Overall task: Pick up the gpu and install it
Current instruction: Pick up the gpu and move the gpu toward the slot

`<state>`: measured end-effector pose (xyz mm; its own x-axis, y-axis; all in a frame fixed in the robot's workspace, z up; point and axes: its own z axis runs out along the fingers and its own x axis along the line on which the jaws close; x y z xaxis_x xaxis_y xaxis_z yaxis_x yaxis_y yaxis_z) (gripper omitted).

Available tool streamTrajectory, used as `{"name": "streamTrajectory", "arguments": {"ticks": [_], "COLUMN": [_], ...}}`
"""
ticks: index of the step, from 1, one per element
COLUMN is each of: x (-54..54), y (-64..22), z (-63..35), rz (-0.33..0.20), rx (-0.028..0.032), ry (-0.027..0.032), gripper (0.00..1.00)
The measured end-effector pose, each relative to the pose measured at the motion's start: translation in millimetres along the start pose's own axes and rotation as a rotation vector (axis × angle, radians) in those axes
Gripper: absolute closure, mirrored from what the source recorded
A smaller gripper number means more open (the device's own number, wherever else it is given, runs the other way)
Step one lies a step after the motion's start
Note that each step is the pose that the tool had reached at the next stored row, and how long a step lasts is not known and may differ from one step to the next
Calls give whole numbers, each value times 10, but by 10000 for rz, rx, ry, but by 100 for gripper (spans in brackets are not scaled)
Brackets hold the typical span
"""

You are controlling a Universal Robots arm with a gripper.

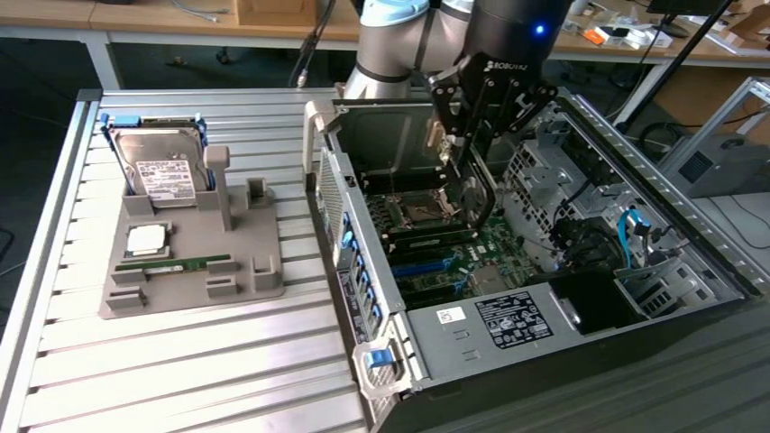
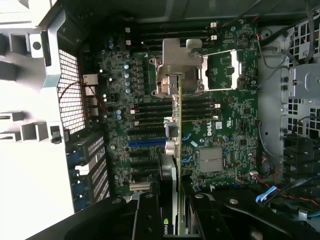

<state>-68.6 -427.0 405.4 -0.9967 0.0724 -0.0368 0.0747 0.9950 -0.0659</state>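
The gpu (image 1: 478, 194) hangs upright inside the open computer case (image 1: 506, 320), just above the motherboard (image 1: 439, 266). My gripper (image 1: 472, 149) is shut on the card's top edge. In the wrist view the gpu (image 2: 178, 145) appears edge-on as a thin line running away from my gripper (image 2: 176, 212), with its silver metal bracket (image 2: 172, 67) at the far end. Below the card lie the black expansion slots and one blue slot (image 2: 145, 142) of the motherboard (image 2: 230, 130). I cannot tell whether the card touches a slot.
A grey fixture (image 1: 193, 262) on the slatted table (image 1: 180, 361) at the exterior view's left holds a hard drive (image 1: 162, 171), a small square chip (image 1: 147, 239) and a green memory stick (image 1: 180, 266). Cables (image 1: 632, 234) and drive cages crowd the case's right side.
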Motion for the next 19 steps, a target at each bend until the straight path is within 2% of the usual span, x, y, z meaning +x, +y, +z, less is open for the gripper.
{"name": "streamTrajectory", "arguments": {"ticks": [19], "x": [-182], "y": [20], "z": [99], "rz": [-1], "rx": [41], "ry": [-3], "gripper": [73]}}
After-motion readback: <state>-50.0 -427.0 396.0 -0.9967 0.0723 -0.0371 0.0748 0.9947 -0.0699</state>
